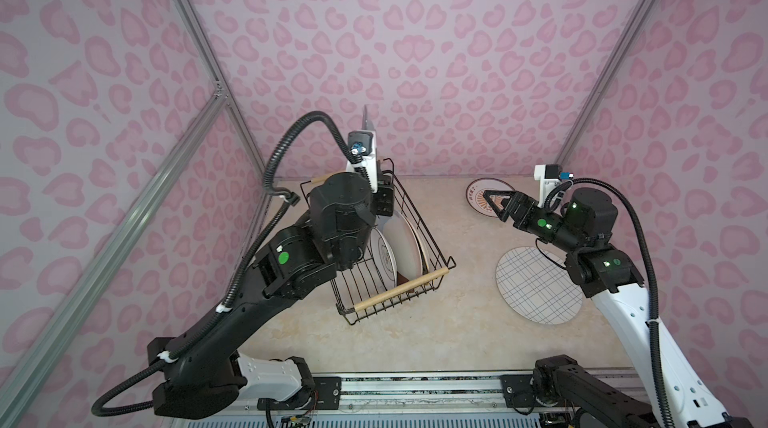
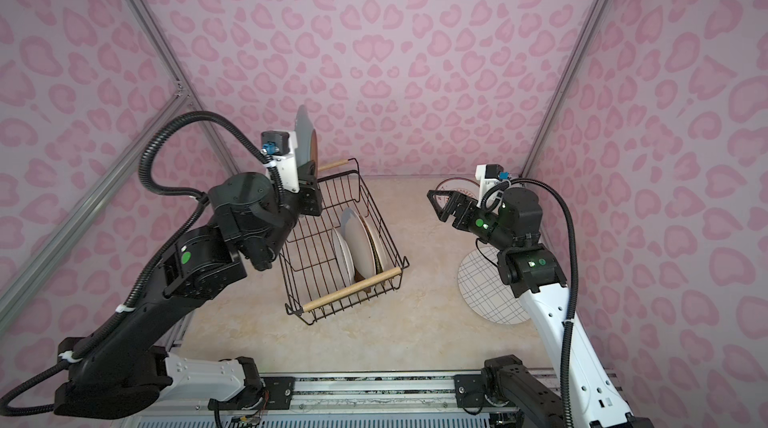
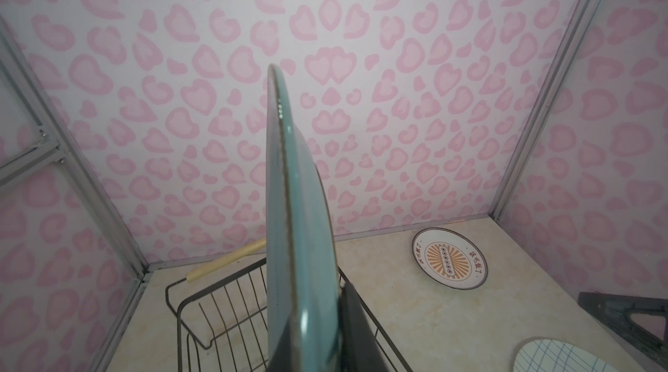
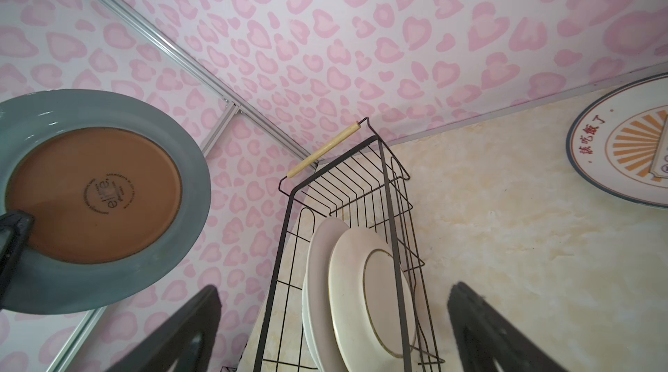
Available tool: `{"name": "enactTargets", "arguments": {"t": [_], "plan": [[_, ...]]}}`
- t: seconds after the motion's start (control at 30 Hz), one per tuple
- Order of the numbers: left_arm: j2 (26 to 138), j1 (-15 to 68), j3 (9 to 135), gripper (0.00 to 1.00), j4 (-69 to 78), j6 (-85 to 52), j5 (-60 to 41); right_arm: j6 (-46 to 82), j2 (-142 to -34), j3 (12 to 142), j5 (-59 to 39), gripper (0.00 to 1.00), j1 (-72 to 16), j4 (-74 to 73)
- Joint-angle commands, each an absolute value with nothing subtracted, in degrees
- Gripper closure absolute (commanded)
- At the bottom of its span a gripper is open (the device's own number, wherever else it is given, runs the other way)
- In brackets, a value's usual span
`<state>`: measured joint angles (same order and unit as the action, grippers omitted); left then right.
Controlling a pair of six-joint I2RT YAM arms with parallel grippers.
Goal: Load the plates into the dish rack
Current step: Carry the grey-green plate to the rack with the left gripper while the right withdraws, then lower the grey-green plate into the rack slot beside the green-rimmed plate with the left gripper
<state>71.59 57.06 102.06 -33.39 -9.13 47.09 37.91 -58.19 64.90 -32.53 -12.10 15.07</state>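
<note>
We see the grid plate (image 1: 536,288) lying flat on the table (image 1: 415,342), near us on the right. The right arm bends over it and reaches toward the far right. There the right gripper (image 1: 494,203) hangs wide open and holds nothing, close to the sunburst plate (image 3: 449,260). In the middle sits the dish rack (image 1: 401,289), with white plates (image 1: 403,247) standing at its near end. The left arm stretches over the rack's far end. The left gripper (image 2: 309,172) pinches the grey-blue plate (image 2: 305,134) upright in the air.
</note>
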Motion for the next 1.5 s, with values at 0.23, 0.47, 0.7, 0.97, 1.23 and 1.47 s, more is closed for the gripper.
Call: {"name": "enactTargets", "arguments": {"t": [0.23,0.47,0.7,0.97,1.23,1.47], "plan": [[60.29,42.66,92.56,0.96,-48.99,-39.15,27.14,27.44,-60.85,60.31,-25.25,0.03,-20.65,14.57],[61.5,33.85,84.6,0.96,-45.4,-46.99,13.39,25.8,-60.06,55.43,-23.23,0.03,-22.54,14.41],[68.12,31.65,82.72,0.96,-43.91,-50.21,9.08,25.84,-56.68,50.27,-21.99,0.03,-22.59,13.98],[72.52,30.94,80.04,0.96,-42.47,-52.31,8.25,25.77,-54.68,46.92,-21.45,0.03,-22.58,13.81],[74.94,30.94,77.43,0.97,-41.11,-55.42,6.53,25.97,-53.98,45.37,-21.18,0.03,-22.55,13.32],[76.84,30.94,73.68,0.97,-40.3,-56.12,4.77,26.5,-52.66,43.55,-20.93,0.03,-22.5,12.83]]}}
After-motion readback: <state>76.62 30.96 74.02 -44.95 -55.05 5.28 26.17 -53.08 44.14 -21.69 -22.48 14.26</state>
